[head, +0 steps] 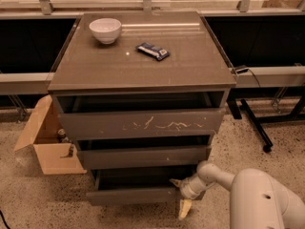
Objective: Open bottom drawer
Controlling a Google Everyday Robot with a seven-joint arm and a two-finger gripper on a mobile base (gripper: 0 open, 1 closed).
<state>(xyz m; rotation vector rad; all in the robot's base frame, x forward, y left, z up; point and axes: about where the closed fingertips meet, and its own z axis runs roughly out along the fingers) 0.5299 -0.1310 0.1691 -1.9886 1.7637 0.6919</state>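
Camera view shows a big grey cabinet (143,75) with three drawers. The bottom drawer (128,195) is the lowest one, pulled out a little. The gripper (180,195) is at its right end, fingers apart. On top sit a white bowl (105,30) and a small wrapped bar (152,51).

From my station I see a white ceramic bowl (105,30) at rear left of the grey-brown cabinet top (190,66). A dark blue snack bar wrapper (152,51) lies near centre, apart. An open brown cardboard box (47,147) sits on the speckled floor (28,199).
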